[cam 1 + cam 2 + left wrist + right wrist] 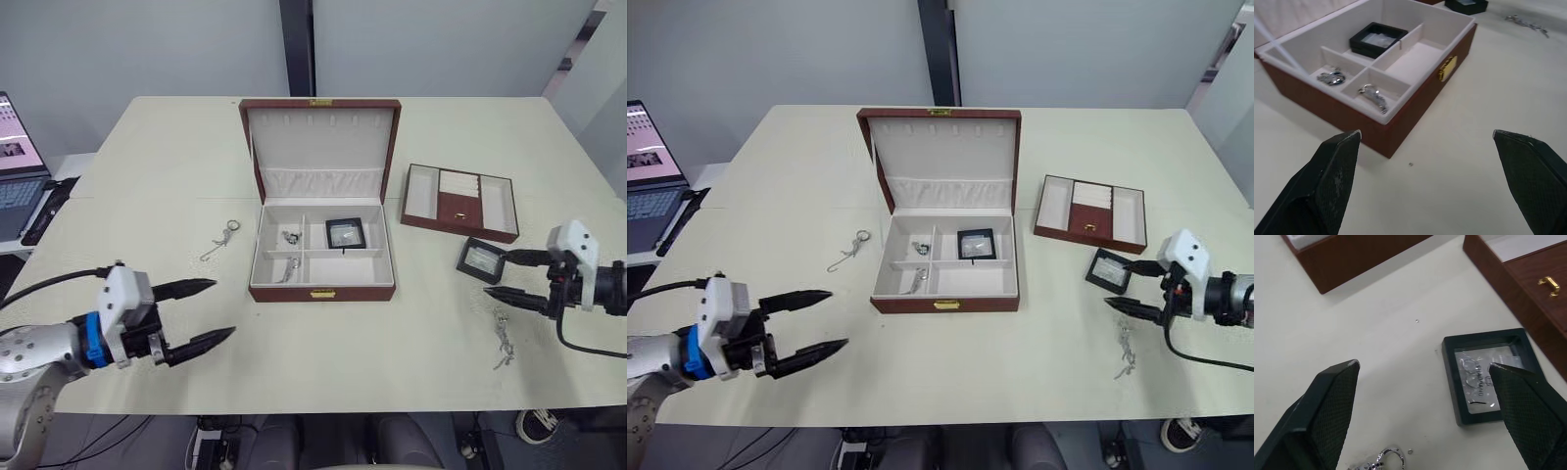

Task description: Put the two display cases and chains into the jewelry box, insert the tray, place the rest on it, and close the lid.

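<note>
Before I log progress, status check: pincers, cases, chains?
Both pincers open, empty. One display case in jewelry box, second case on table by right pincer. Two chains outside. Nothing blocking.

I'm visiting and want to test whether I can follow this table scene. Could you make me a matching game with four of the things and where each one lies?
Things:
1. Display case
2. Second display case
3. Tray
4. Chain with ring

Places:
A. On the table to the left of the jewelry box
B. On the table beside the right claw
C. Inside a rear compartment of the jewelry box
D. On the table to the right of the jewelry box, behind the loose case

Pairs: 1-C, 2-B, 3-D, 4-A
</note>
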